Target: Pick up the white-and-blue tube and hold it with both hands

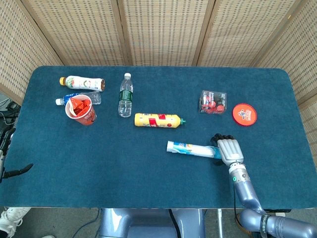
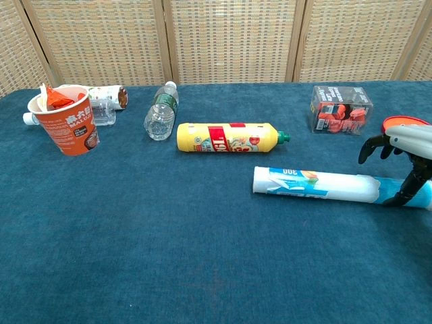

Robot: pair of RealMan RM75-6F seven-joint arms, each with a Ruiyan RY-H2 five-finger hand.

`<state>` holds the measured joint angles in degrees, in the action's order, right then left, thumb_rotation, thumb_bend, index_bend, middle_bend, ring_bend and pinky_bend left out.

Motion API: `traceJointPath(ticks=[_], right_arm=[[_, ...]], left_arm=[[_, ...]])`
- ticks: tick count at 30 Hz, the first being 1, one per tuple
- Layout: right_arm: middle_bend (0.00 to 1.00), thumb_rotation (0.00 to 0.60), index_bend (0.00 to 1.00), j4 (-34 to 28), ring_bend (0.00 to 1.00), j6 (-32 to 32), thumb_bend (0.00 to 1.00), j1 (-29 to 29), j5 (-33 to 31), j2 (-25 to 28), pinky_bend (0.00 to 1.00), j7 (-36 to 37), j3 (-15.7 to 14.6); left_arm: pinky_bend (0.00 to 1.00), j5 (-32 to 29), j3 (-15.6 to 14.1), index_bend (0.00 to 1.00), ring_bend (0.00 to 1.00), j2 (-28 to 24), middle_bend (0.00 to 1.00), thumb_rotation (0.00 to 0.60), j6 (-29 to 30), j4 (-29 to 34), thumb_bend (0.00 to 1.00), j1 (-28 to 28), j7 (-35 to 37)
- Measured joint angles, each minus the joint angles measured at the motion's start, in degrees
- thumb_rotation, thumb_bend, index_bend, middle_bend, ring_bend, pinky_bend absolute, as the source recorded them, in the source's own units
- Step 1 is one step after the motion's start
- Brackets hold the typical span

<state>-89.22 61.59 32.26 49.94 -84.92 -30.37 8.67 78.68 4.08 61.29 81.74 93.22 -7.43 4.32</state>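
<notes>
I am reaching my right hand (image 1: pixel 229 149) over the blue end of the white-and-blue tube (image 1: pixel 193 149), which is lying flat on the counter (image 1: pixel 148 173) right of centre in the head view. In the chest view the hand is arching above that end at the right edge of the frame, dark fingers (image 2: pixel 370 146) spread and curving down behind the tube and the thumb angling down in front of it; I cannot tell whether they are closing on it yet, and the tube is resting on the cloth. My left hand (image 1: pixel 15 172) is only showing as dark fingertips at the lower left edge of the head view, well apart from everything. Just beyond my right hand, toward the upper right, a red lid (image 1: pixel 244 114) and a clear box of red pieces (image 1: pixel 213 101) are sitting. A yellow bottle (image 1: pixel 157 120) is lying just above the tube's white end. Further left are a water bottle (image 1: pixel 125 94), an orange cup (image 1: pixel 81 110) and two small bottles (image 1: pixel 81 83) beside it.
</notes>
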Motion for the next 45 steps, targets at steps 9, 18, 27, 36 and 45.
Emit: traceJointPath(ticks=[9,18,27,36,45], right_arm=[[0.34,0.6,0.39,4.03,0.31,0.49,0.33,0.31,-1.4,-3.34,0.29,-1.16,-0.64],[0.38,0.6,0.44,8.29,0.34,0.03,0.44,0.52,-2.21,-5.81,0.31,-1.49,-0.8],[0.68,0.6,0.74,10.52,0.7,0.31,0.69,-0.08,0.77,-6.22,0.67,1.99,-0.76],[0.68,0.6,0.76,3.68,0.7,-2.1,0.71,-0.48,7.56,-0.23,0.68,12.78,0.87],[0.68,0.6,0.76,-5.32,0.7,-3.82,0.71,2.18,8.45,3.91,0.68,11.27,3.46]], left_arm=[[0.0,-0.36,0.22,0.0,0.0,-0.02,0.0,0.6,-0.91,0.01,0.0,-0.19,-0.05],[0.0,-0.52,0.34,0.0,0.0,0.04,0.0,0.6,-1.46,0.04,0.0,-0.26,-0.23],[0.0,-0.78,0.47,0.0,0.0,0.23,0.0,0.6,-2.68,-0.29,0.0,-0.76,-0.71],[0.0,0.54,1.03,0.0,0.0,0.29,0.0,0.6,-6.98,-1.41,0.0,-4.93,-5.44],[0.0,5.15,3.98,0.0,0.0,0.9,0.0,0.6,-10.7,-2.81,0.0,-12.6,-7.05]])
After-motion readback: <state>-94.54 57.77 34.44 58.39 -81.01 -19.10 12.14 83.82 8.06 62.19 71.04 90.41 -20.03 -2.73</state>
